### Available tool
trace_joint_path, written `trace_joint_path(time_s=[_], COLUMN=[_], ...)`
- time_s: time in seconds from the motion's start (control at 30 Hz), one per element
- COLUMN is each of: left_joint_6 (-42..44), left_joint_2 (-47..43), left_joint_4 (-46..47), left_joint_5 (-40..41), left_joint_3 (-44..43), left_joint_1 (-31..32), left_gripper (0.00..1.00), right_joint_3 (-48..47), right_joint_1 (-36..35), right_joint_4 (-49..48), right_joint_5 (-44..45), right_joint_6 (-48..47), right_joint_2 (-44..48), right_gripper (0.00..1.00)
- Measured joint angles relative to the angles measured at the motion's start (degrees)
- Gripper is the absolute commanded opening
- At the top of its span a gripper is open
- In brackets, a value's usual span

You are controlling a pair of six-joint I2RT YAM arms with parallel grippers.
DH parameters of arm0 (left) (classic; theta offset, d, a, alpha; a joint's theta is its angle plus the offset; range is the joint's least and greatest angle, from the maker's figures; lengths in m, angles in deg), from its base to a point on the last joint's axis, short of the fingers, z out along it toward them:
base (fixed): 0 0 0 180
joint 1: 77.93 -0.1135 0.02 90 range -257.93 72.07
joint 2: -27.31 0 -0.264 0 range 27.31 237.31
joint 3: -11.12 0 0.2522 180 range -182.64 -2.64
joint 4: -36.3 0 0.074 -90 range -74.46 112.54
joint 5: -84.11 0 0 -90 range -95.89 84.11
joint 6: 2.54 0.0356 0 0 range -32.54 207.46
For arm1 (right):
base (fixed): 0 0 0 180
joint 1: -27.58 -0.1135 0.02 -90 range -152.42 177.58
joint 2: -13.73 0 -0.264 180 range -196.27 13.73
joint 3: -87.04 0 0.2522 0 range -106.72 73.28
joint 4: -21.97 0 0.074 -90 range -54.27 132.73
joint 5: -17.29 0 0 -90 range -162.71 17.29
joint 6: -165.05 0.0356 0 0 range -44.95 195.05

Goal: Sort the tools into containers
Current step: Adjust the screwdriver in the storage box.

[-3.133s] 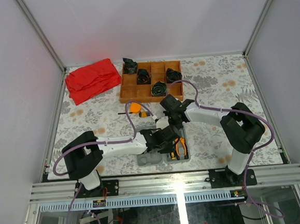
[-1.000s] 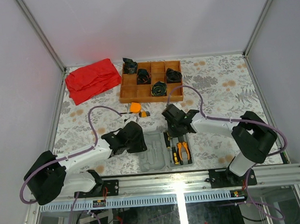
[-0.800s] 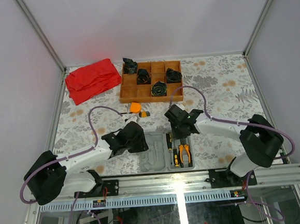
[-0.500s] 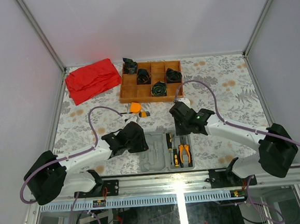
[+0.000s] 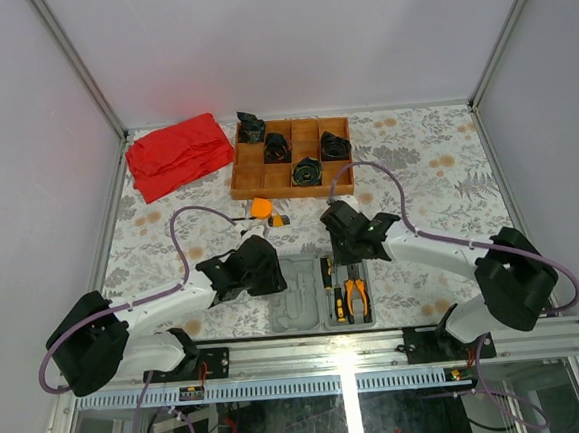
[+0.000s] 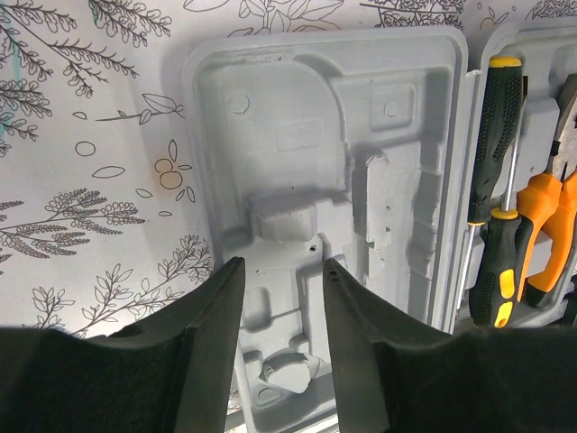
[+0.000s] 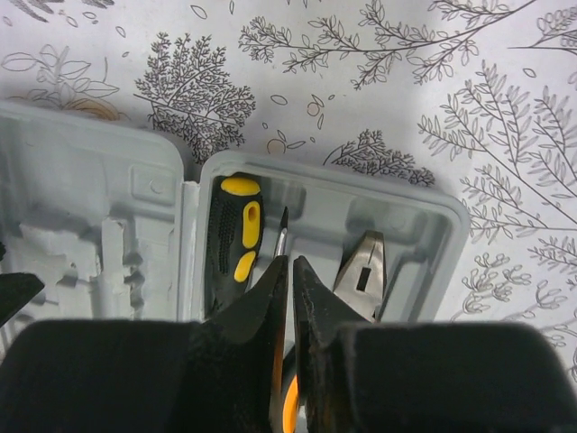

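Observation:
The grey tool case [image 5: 294,294] lies open near the front edge. Its right half [image 7: 433,203] holds two black-and-yellow screwdrivers [image 5: 329,280] [image 7: 236,236] [image 6: 494,99] and the orange-handled pliers [image 5: 354,294] [image 7: 362,269] [image 6: 541,221]. The moulded left half [image 6: 297,135] [image 7: 81,198] has nothing in it. My right gripper [image 5: 347,240] [image 7: 290,260] hovers over the right half, jaws almost touching, nothing between them. Over the left half's left edge my left gripper [image 5: 257,269] [image 6: 282,263] stands open and holds nothing. The orange tape measure [image 5: 261,208] and the small yellow-grey piece [image 5: 279,220] lie on the cloth behind the case.
A brown wooden compartment tray [image 5: 257,184] with black coiled bundles stands at the back centre. A red folded cloth [image 5: 177,153] lies at the back left. Purple cables loop over both arms. White walls close in the flowered table.
Since three seconds ago my left arm has pulled back left to the case's left edge and stayed still. My right gripper lifted slightly from the case's right half; its elbow swung right and partly back.

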Motion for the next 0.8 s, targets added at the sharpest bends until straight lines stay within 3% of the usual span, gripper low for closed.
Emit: trace_joint_path(time_s=[0.53, 0.8], left_joint_6=[-0.02, -0.02], left_joint_2=[0.02, 0.37], left_joint_4=[0.24, 0.24], left_joint_5=[-0.13, -0.20], left_joint_3=[0.13, 0.13], left_joint_1=[0.00, 0.00], left_gripper=[0.39, 0.39], right_joint_3=[-2.25, -7.96], right_joint_1=[0.00, 0.00], right_joint_4=[-1.90, 2.91], right_joint_5=[-1.60, -1.55], right_joint_6=[-0.59, -0.74], right_joint_2=[-8.52, -13.29], right_gripper=[0.08, 0.01])
